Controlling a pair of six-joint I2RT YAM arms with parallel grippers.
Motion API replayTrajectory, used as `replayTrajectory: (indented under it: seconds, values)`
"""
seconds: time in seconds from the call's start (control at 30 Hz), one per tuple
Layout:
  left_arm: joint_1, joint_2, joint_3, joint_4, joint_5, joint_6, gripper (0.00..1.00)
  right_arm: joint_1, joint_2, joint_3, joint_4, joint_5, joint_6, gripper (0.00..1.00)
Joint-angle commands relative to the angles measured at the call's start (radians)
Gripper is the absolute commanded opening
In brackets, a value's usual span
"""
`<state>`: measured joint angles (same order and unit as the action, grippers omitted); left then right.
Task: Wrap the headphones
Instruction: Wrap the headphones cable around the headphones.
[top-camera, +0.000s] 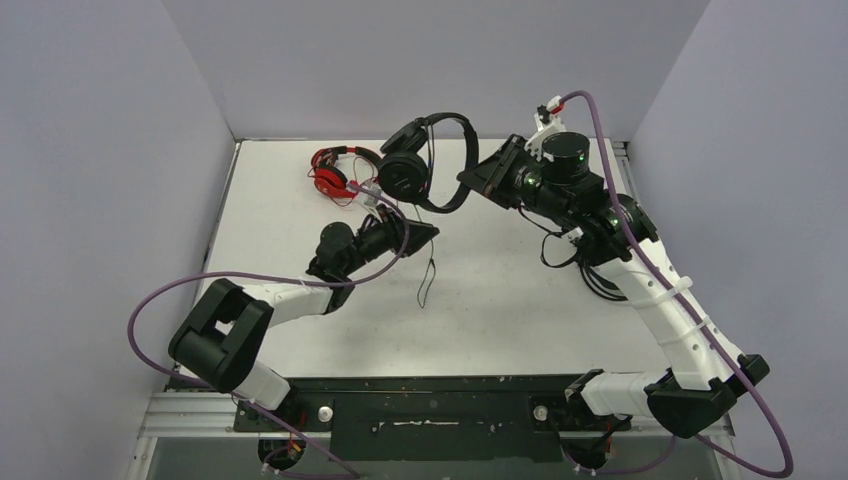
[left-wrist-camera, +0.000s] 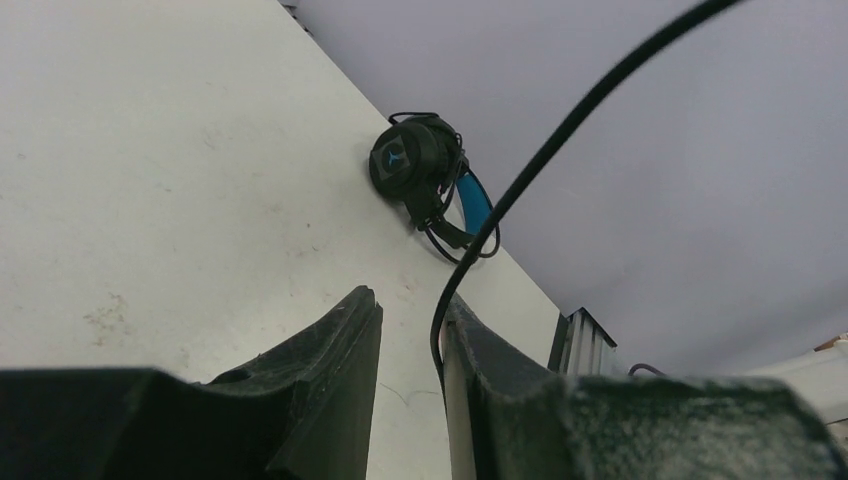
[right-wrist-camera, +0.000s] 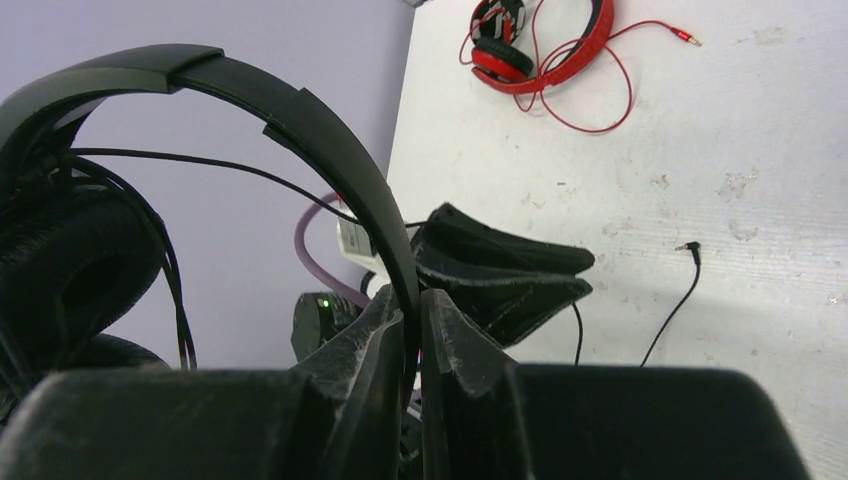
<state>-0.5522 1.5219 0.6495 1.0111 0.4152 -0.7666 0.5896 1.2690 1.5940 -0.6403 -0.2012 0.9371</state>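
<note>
Locate the right pincer (right-wrist-camera: 412, 300) at lower centre of the right wrist view. It is closed on the headband of the black headphones (right-wrist-camera: 250, 95). In the top view this set (top-camera: 408, 172) is held clear of the counter (top-camera: 500, 300) at upper centre. The band's crown points right, toward the right pincer (top-camera: 470, 182), and both ear cups are on the left.

Trace the cable (top-camera: 430, 275) from the cups downward in the frame. Its plug end lies on the counter, with the long axis roughly vertical in the frame.

Check the left pincer (left-wrist-camera: 410, 300): the fingers stand slightly apart. The cable (left-wrist-camera: 560, 130) runs through the gap, close against the right-hand finger and not clamped.

The red headphones (top-camera: 333, 172) lie flat on the counter at upper left of centre, with the cord looped loosely around them.

The blue headphones (left-wrist-camera: 420, 165) lie at the counter's edge by the wall. One cup faces the lens and the blue band runs to lower right.
</note>
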Motion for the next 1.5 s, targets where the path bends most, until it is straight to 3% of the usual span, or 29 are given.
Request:
replayTrajectory:
  seconds: [0.0, 0.37, 0.57, 0.7, 1.1, 1.47]
  values:
    - [-0.046, -0.034, -0.013, 0.066, -0.026, 0.003, 0.26, -0.009, -0.008, 0.068, 0.093, 0.121, 0.069, 0.0]
    - [-0.146, 0.019, -0.047, 0.073, -0.061, 0.035, 0.26, -0.024, 0.021, 0.148, 0.069, 0.266, 0.067, 0.0]
    - [-0.176, 0.008, -0.068, 0.052, -0.065, 0.05, 0.08, -0.036, 0.031, 0.201, 0.026, 0.367, 0.03, 0.0]
    - [-0.202, -0.028, -0.076, 0.0, -0.065, 0.067, 0.05, -0.042, 0.033, 0.209, 0.008, 0.465, -0.002, 0.0]
    - [-0.301, -0.282, -0.047, -0.394, -0.164, 0.219, 0.0, -0.057, 0.065, 0.198, -0.037, 0.84, -0.082, 0.0]
    - [-0.376, -0.433, 0.083, -0.744, -0.25, 0.35, 0.0, -0.076, 0.11, 0.095, -0.041, 1.026, -0.165, 0.0]
